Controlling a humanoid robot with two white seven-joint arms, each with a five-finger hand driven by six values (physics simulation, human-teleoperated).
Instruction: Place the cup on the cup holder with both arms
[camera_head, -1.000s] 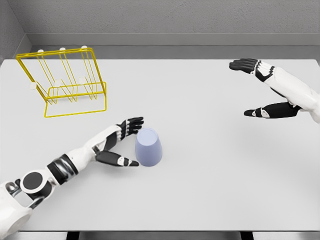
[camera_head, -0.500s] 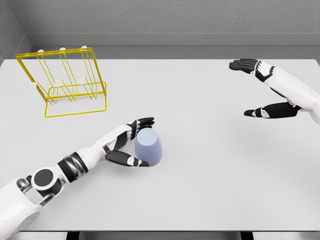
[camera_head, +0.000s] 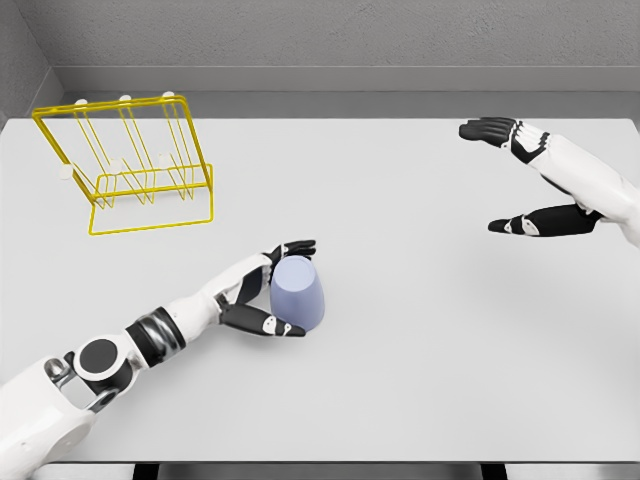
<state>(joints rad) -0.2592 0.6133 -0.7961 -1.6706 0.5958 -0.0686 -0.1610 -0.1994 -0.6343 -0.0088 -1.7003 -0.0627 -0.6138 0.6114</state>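
Cupping the cup (camera_head: 298, 293) between fingers and thumb, left hand (camera_head: 262, 293); right hand (camera_head: 528, 180) raised, fingers wide.

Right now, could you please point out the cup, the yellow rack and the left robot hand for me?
cup (camera_head: 298, 293), head view, middle of its pale blue side.
yellow rack (camera_head: 150, 222), head view, front wire of its base.
left robot hand (camera_head: 262, 295), head view, palm beside the cup.

The light is bright and even. The tabletop (camera_head: 420, 330) shows only very soft shadows and no glare. Everything looks sharp.
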